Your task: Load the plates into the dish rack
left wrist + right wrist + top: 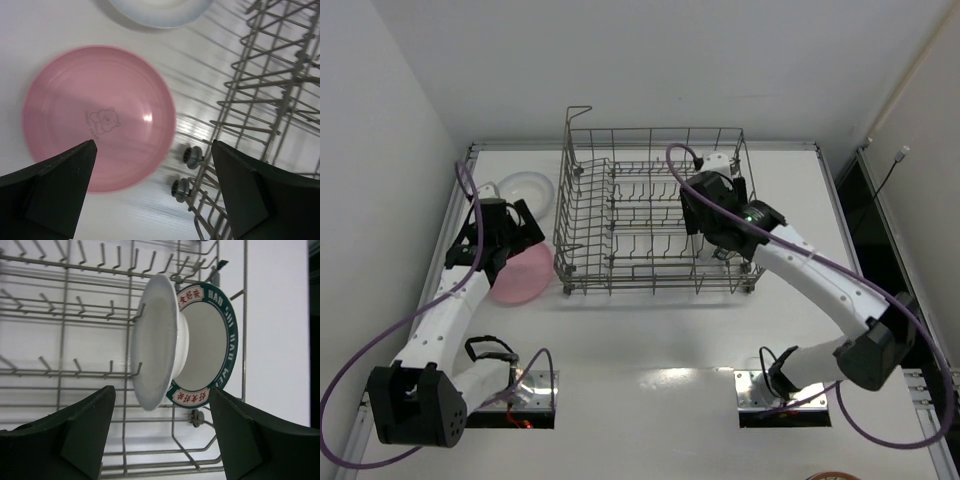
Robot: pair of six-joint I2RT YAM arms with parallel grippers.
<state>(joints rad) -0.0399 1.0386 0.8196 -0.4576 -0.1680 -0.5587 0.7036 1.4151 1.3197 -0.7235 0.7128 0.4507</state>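
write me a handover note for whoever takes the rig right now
Left gripper: open, empty, over the pink plate.
Right gripper: open, empty, over the rack.
Done: white plate and teal-rimmed plate stand on edge, side by side, near the rack's right end.
Left: pink plate and other white plate, both flat on the table left of the rack.

Left fingers (pixel 55 190), right fingers (pixel 75 435) wide apart
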